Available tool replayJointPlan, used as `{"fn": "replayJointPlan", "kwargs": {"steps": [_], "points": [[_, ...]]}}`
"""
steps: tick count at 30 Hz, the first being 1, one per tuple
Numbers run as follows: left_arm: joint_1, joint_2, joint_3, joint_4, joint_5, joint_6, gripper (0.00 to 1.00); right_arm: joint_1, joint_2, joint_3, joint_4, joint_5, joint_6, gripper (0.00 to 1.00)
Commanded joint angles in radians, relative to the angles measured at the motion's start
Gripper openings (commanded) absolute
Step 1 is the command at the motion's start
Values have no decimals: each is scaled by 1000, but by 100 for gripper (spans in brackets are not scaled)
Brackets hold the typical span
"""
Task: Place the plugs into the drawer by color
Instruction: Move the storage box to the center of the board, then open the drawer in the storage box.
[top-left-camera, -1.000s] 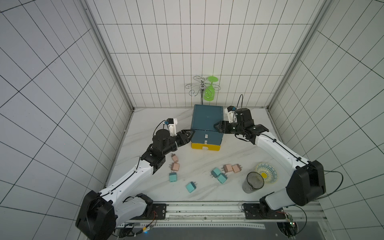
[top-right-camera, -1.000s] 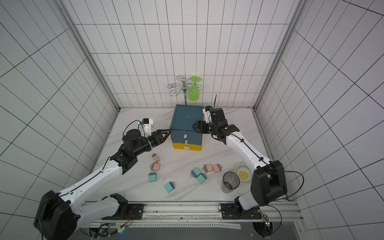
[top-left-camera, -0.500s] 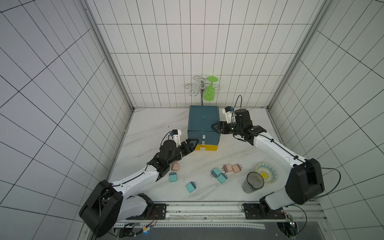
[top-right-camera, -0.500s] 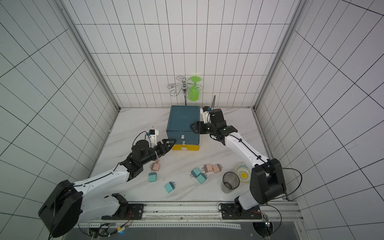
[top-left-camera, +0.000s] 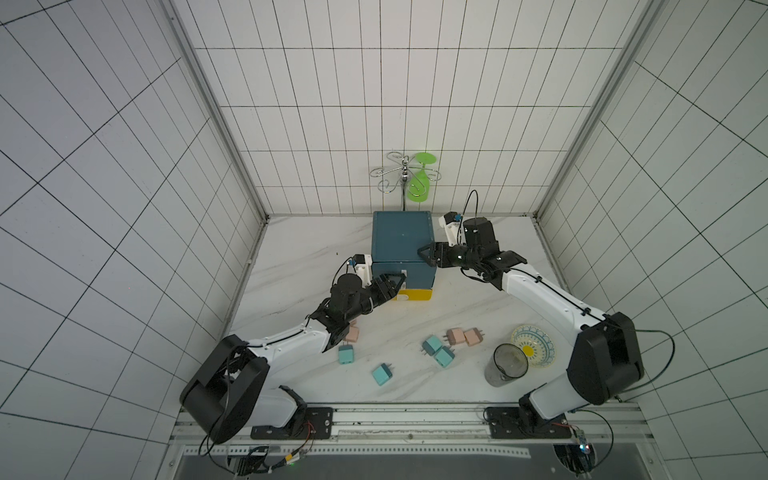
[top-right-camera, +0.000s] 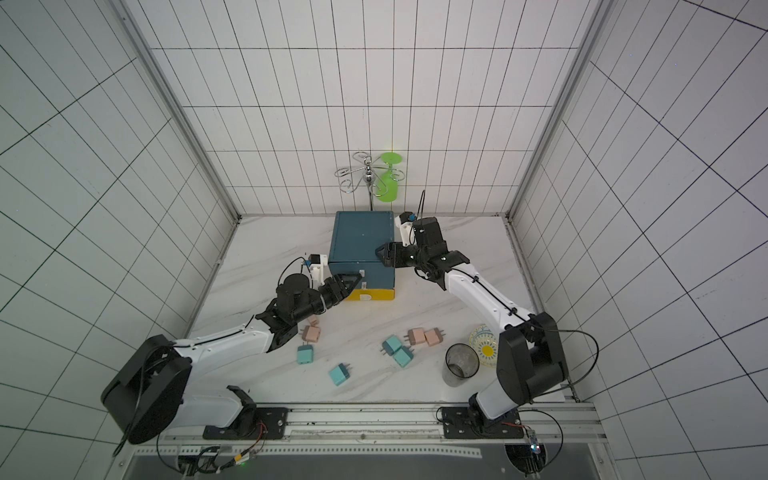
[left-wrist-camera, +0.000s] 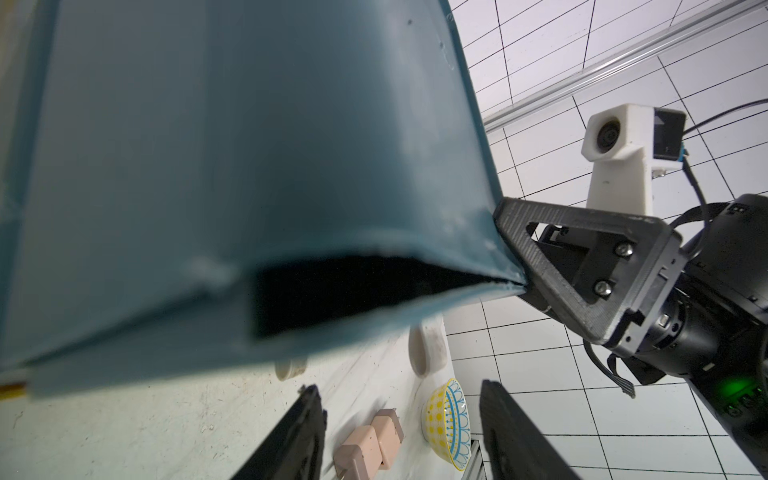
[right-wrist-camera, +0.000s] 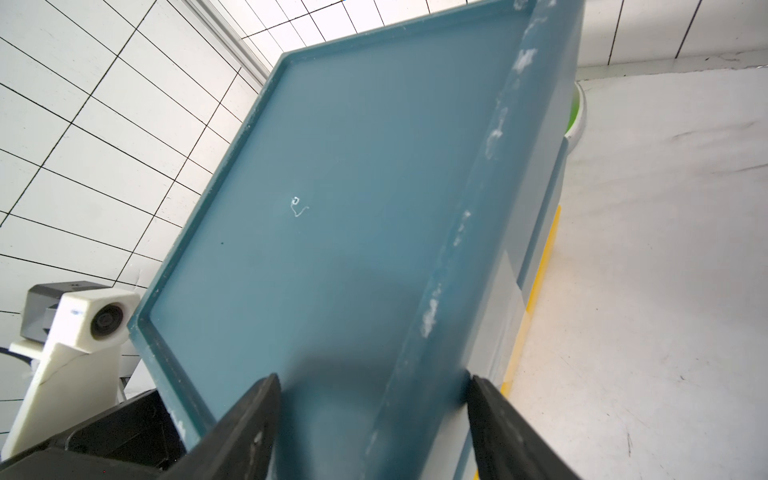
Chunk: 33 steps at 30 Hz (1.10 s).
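Behind the drawer cabinet (top-left-camera: 401, 237), which stands at the back middle of the table (top-left-camera: 299, 266), you have a wire stand (top-left-camera: 392, 176) with a green glass (top-left-camera: 419, 189) hanging from it, apart from both arms. On your right, a dark tumbler (top-left-camera: 505, 365) and a patterned bowl (top-left-camera: 536, 349) sit just beside each other near the right arm's base, well apart from the cabinet. Every plug you can see lies loose on the table in front of the cabinet. The pink plugs (top-left-camera: 457, 336) come as two pairs: one lies in the open right of the middle, and the other lies close together under the left arm (top-left-camera: 291, 338), whose forearm hides part of it in a top view. Of the four teal plugs (top-left-camera: 432, 344), two touch each other just beside the open pink pair and two lie singly toward the left. Your left pincer (top-left-camera: 397, 284) reaches in from the left to the cabinet's front face. Its jaws are apart with nothing between them, and its tips are just beside a white tab (top-left-camera: 402, 274) above the yellow bottom drawer (top-left-camera: 417, 296). Your right pincer (top-left-camera: 424, 254) sits at the cabinet's top front right corner with its fingers (right-wrist-camera: 257, 407) astride the top right side edge. You cannot tell whether they squeeze it.
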Motion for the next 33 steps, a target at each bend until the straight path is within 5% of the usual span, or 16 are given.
{"fn": "replayJointPlan", "kwargs": {"steps": [1, 4, 9, 13, 15, 23, 33], "points": [[-8, 29, 49, 12, -6, 15, 54, 31, 45, -39, -175, 53, -51, 74], [-9, 61, 56, 43, 6, 1, 51, 34, 41, -45, -167, 60, -48, 74], [-4, 72, 85, 8, -3, 31, 22, 40, 37, -47, -167, 79, -49, 74], [8, 54, 102, -28, -4, 68, 16, 43, 35, -50, -162, 83, -47, 74], [11, 53, 115, -51, 4, 76, 0, 45, 36, -49, -161, 80, -45, 74], [18, 38, 99, -67, 114, 43, 0, 36, 23, -61, -175, 164, -18, 73], [-24, -203, -66, -227, 143, 21, 0, -14, -4, -87, -170, 165, 28, 73]]}}
